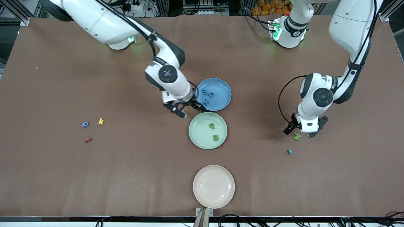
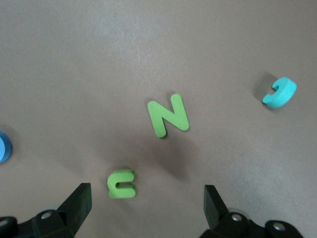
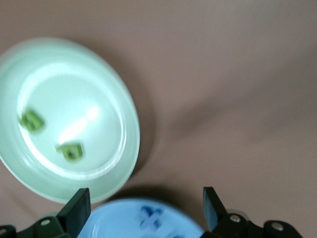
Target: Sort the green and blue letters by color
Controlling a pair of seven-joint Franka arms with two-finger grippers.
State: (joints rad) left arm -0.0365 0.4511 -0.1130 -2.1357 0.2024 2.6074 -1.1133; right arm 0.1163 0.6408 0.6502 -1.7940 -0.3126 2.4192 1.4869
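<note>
Green N (image 1: pixel 297 136) lies flat on the table right under the left gripper (image 1: pixel 302 131), whose fingers are spread wide and empty (a small green n (image 2: pixel 121 183) sits beside it). Right gripper (image 1: pixel 188 111) hangs open over the blue plate's (image 1: pixel 221 85) rim, holding nothing.

Brown table (image 1: pixel 126 173) | plates mid-table: blue (image 1: pixel 224 101), green (image 1: pixel 197 138) just nearer camera, beige (image 1: pixel 202 195) nearest | right arm's end: blue letter (image 1: pixel 85 124), yellow k (image 1: pixel 101 121), red letter (image 1: pixel 88 140) | left arm's end: green N (image 1: pixel 297 136), green n (image 2: pixel 121 183), teal piece (image 1: pixel 289 152)
</note>
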